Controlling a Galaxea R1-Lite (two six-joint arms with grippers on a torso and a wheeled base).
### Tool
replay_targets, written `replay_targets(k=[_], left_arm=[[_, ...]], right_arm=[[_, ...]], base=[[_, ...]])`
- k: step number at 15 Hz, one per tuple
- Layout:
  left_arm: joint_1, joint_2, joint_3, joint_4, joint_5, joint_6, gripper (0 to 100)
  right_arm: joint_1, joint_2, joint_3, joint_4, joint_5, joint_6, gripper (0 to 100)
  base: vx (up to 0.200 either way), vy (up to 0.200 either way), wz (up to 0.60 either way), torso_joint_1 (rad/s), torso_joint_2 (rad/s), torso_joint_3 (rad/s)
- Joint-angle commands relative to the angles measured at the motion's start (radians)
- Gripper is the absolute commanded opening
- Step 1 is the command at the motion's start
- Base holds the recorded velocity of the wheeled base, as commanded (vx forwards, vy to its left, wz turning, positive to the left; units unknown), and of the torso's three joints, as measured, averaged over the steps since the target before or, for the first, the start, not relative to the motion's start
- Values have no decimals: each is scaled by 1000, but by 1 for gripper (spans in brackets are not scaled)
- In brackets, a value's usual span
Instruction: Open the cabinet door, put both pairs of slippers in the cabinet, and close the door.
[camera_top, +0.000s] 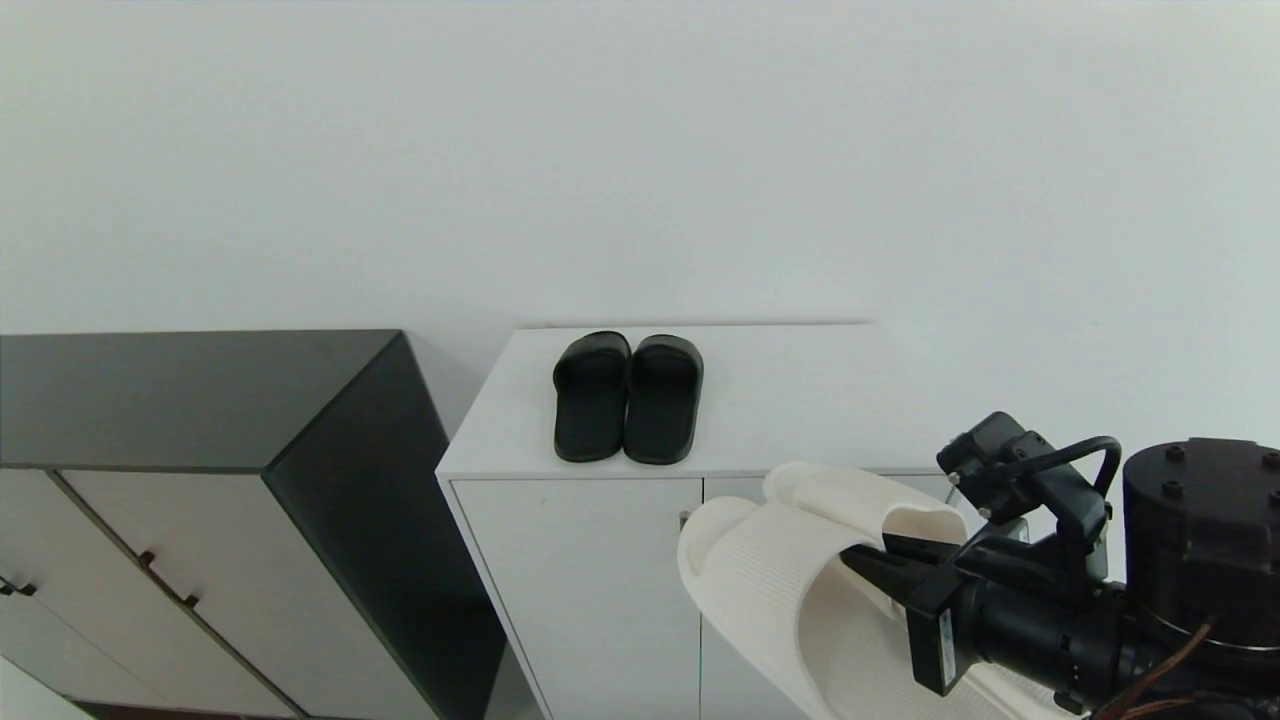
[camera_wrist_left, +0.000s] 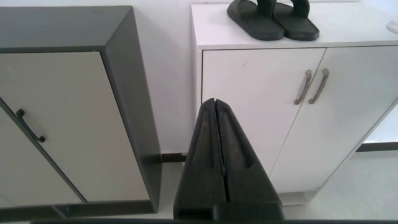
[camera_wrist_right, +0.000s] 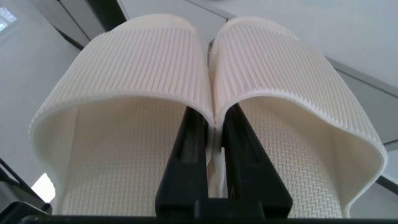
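Two white ribbed slippers (camera_top: 790, 560) are side by side in the right gripper (camera_wrist_right: 213, 124). Its jaws are clenched on the inner edges of both slippers, under the straps. The pair is held in the air in front of the white two-door cabinet (camera_top: 590, 580). The left gripper (camera_wrist_left: 216, 106) grasps nothing, and its fingers are pressed together. It is low, and points at the gap between the two cabinets. Both doors of the white cabinet are closed, with the metal handles (camera_wrist_left: 311, 86) next to each other at the middle. A dark grey cabinet (camera_top: 200, 400) stands just beside it on the left. On top of the white cabinet lies a pair of black slide slippers (camera_top: 628, 397), touching each other, toes toward the wall (camera_top: 640, 150).
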Motion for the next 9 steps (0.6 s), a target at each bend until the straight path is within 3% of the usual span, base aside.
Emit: replay_targets(k=[1, 9], left_arm=[[0, 0, 0, 0, 0, -1, 0], [0, 0, 0, 0, 4, -1, 0]], right_arm=[[0, 7, 6, 0, 4, 0, 0], [2, 11, 16, 0, 10, -1, 0]], base=[[0, 0, 0, -71, 154, 105], [0, 0, 0, -175, 406, 223]])
